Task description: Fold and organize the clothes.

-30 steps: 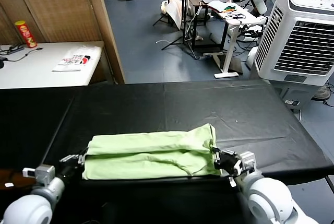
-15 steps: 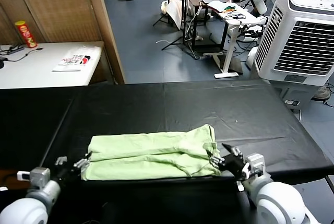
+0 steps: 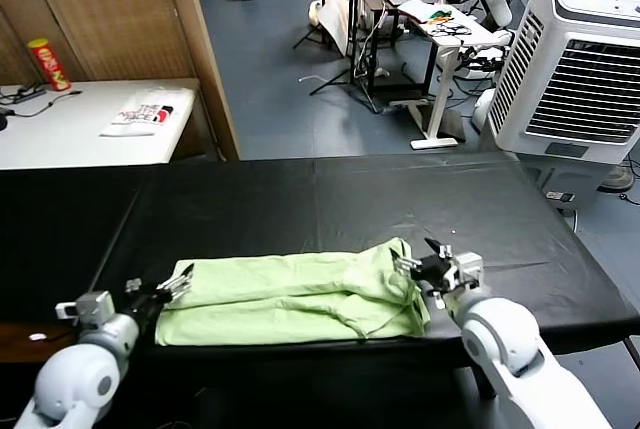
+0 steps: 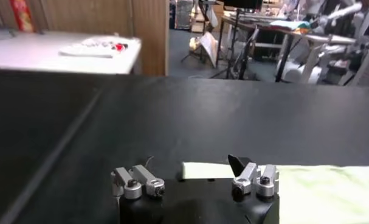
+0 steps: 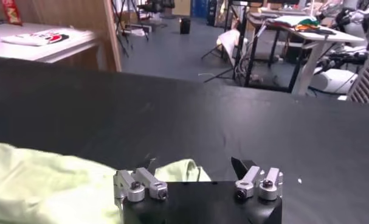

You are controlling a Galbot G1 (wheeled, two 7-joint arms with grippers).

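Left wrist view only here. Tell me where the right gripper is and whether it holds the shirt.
Observer: The right gripper is at the right end of the pale green short-sleeved shirt of soft cloth. Its jaws are open and grip nothing.
Operator: Describe how the whole shirt lies.
Observer: It is folded into a long flat band along the near edge of the black-covered table. The left gripper is at the band's other end.
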